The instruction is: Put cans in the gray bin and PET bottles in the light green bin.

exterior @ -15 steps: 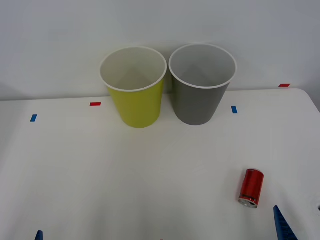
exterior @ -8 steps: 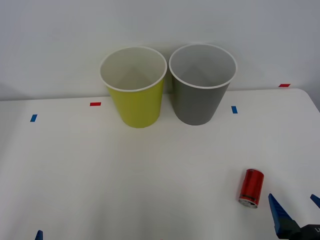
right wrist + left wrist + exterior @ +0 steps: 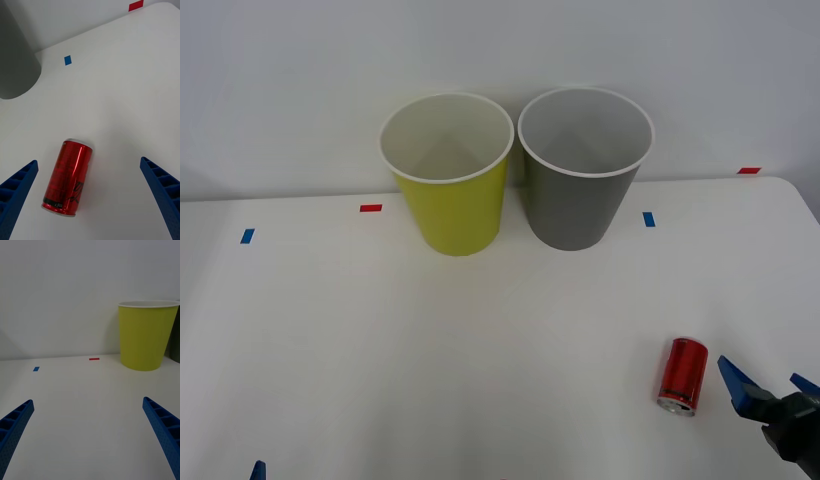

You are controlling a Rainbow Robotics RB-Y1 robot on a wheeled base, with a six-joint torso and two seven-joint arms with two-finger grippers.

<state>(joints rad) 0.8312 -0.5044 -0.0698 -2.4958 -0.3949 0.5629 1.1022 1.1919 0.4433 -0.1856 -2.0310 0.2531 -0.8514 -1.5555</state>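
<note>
- The right gripper point(image 3: 770, 385) was low at the near right corner of the white table point(image 3: 480, 340), with its blue fingers point(image 3: 18, 189) spread wide apart and holding nothing.
- The left gripper point(image 3: 88, 435) stayed at the near left edge of the table, parked, and its fingers point(image 3: 15, 423) were also wide apart.
- The red can point(image 3: 682, 375) lay on its side on the table, just beside the right gripper on its left, not touching it.
- The right wrist view showed the can point(image 3: 68, 177) between the two fingers, closer to one of them, with its silver end toward the camera.
- Far at the back, the light green bin point(image 3: 448, 175) and the gray bin point(image 3: 583, 168) stood upright next to each other, the gray one on the right.
- The left wrist view showed the light green bin point(image 3: 147, 336) from the side, with a red tape mark point(image 3: 94, 359) and a blue tape mark point(image 3: 36, 368) on the table near it.
</note>
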